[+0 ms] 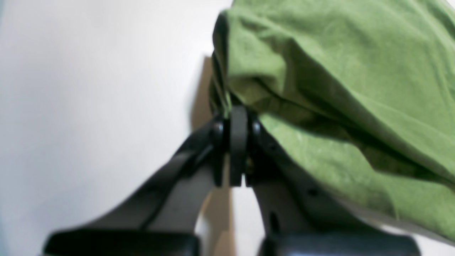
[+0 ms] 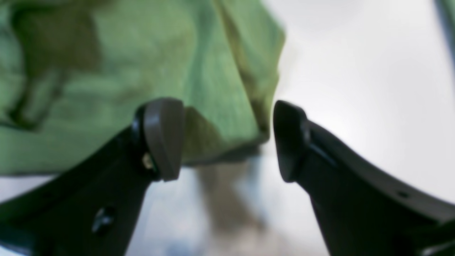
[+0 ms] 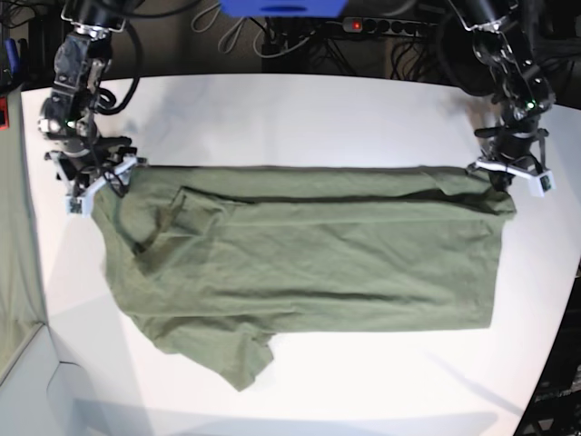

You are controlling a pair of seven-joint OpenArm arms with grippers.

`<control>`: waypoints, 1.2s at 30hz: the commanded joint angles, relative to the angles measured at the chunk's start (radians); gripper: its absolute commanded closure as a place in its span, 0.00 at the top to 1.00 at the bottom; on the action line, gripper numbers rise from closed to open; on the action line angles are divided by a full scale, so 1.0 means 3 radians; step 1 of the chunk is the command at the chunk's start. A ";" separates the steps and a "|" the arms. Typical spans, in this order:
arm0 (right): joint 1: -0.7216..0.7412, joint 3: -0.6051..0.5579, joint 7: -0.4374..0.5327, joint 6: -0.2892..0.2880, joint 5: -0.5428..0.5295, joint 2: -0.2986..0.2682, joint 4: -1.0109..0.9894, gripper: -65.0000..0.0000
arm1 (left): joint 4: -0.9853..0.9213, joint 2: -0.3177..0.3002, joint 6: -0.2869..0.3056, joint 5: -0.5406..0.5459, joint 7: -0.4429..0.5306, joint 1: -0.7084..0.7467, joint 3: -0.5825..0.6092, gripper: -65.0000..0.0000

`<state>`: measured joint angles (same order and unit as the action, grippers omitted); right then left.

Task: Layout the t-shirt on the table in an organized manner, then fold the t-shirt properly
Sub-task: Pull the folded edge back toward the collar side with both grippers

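- Shirt (image 3: pixel 309 259) lies spread across the middle of the table (image 3: pixel 300 118), folded over along its far edge, which runs nearly straight from one gripper to the other.
- One sleeve juts toward the near edge at base-view lower left; the cloth near the right arm is rumpled.
- Left gripper (image 1: pixel 237 142), at base-view right, has its fingers (image 1: pixel 237 135) pressed tight together, pinching the shirt's far corner; green cloth bunches up just beyond the tips.
- That corner is lifted slightly, casting a shadow on the white surface beside it.
- Right gripper (image 2: pixel 229 138), at base-view left, stands with its fingers (image 2: pixel 165 137) wide apart and a corner of the shirt between them, not yet gripped.
- The shirt edge there lies partly behind one pad; whether the pad touches it I cannot tell.
- Both wrist views are blurred.
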<state>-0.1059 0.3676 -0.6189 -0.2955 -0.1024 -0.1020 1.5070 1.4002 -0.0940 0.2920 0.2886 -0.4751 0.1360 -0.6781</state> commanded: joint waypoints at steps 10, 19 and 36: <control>-0.0130 0.0015 0.0138 -0.0010 -0.0009 -0.0036 -0.0126 0.08 | 0.0081 -0.0037 0.0016 0.0033 0.0067 0.0081 -0.0023 0.00; -0.0780 0.0128 0.0132 -0.0010 -0.0014 -0.0015 0.0447 0.00 | 0.0588 -0.0016 0.0016 0.0053 0.0067 0.0526 -0.0029 0.00; -0.1445 0.0148 0.0143 -0.0010 -0.0014 -0.0015 0.0892 0.00 | 0.0854 0.0019 0.0016 0.0058 0.0067 0.1206 -0.0034 0.00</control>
<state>-0.5327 0.4053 -0.5755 -0.3023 -0.1120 -0.0994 1.7618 1.6424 -0.0830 0.3000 0.3004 -0.4774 0.4892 -0.6796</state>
